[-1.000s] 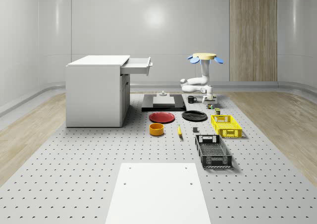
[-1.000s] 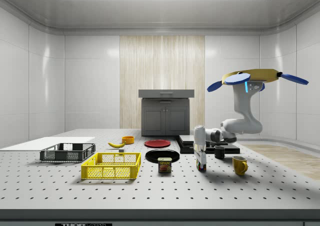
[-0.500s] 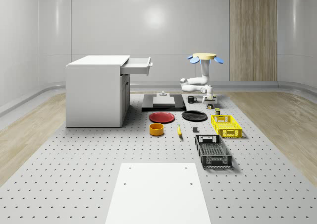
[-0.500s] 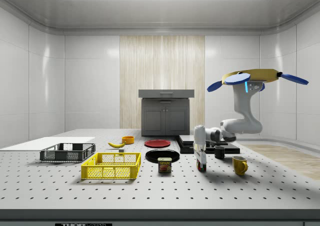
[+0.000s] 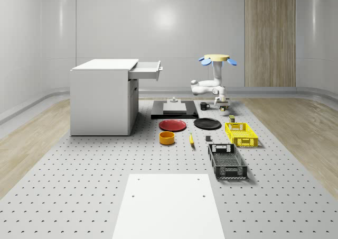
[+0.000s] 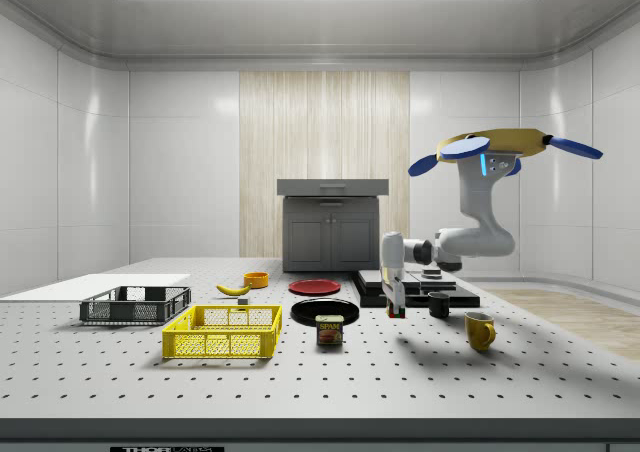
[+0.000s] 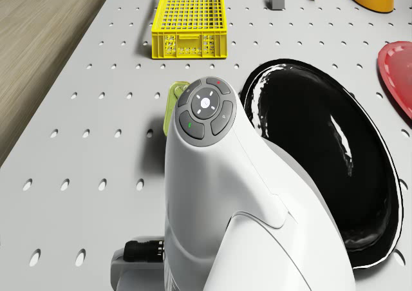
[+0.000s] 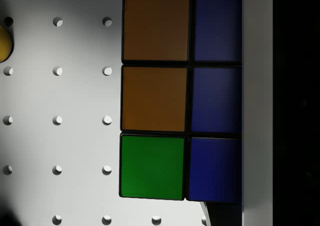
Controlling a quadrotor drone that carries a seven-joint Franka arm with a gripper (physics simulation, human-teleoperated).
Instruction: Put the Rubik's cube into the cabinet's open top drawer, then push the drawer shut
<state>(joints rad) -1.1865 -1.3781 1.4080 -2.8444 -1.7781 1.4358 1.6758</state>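
— Gripper first: what are its two fingers doing?
— They pinch the multicoloured Rubik's cube. In the wrist view the cube sits hard against a dark finger, showing orange, green and blue tiles, with the perforated grey table beneath it.
— Is the cube resting on that table?
— No. In the side view it hangs under the gripper, clear of the surface, and its shadow lies apart on the table below.
— Where is the yellow-bodied drone with blue rotors?
— It hovers over the table, towards the side view's right, above the black mug. The jointed white arm bends down from it and reaches sideways to the gripper. In the drone view the arm stands next to the glossy black plate.
— And the boxy white cabinet?
— It is well apart from the cube, towards the whole-scene view's left. Its open top drawer juts out towards the drone's side.
— What else lies near the cube?
— A yellow mug and a small tin can stand on the table near it. The yellow mesh crate is farther off.
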